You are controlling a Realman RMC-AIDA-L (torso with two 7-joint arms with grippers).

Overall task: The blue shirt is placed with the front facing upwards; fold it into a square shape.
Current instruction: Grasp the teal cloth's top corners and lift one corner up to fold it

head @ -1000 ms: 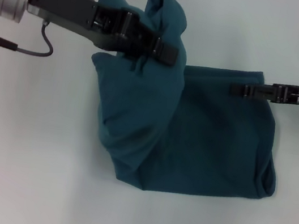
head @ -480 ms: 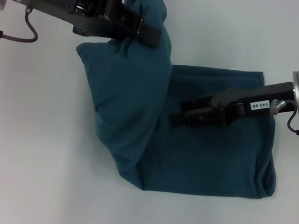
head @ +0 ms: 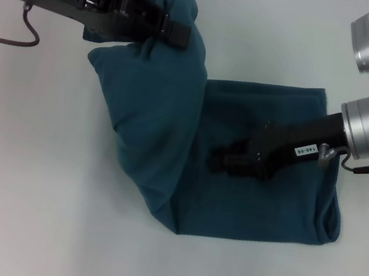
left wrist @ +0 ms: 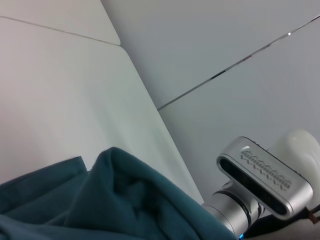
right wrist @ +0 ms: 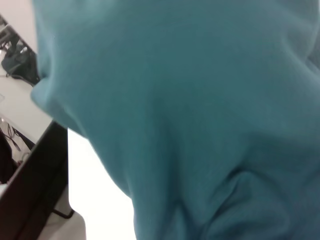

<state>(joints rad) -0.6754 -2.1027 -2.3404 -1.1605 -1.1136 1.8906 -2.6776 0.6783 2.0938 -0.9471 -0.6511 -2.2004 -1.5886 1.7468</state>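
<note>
- Dark teal-blue short-sleeved cotton shirt [head: 234, 182]: lies on the white matte tabletop [head: 26, 196], part folded. Its main body is flat; its left portion is drawn up into a raised bunch. Only plain teal cloth shows, no lettering.
- Left gripper [head: 177, 34]: at the shirt's far left corner, black fingers pinched together on the raised bunch of cloth. Against one second ago it has carried that bunch farther left and away from the shirt's flat body, so the lifted flap now stretches longer.
- Right gripper [head: 219, 161]: low over the middle of the shirt's flat body, at or near the cloth beside the base of the lifted flap. Its fingers are half open and closing. Earlier it was at the shirt's far right edge, and it has since travelled inward to the centre.
- Right wrist view: filled with teal cloth, close by.
- Judgement: the right gripper appears to be set as an anchor or crease line while the left draws the flap taut; a fold across the shirt looks under way, and the square is not yet formed.
</note>
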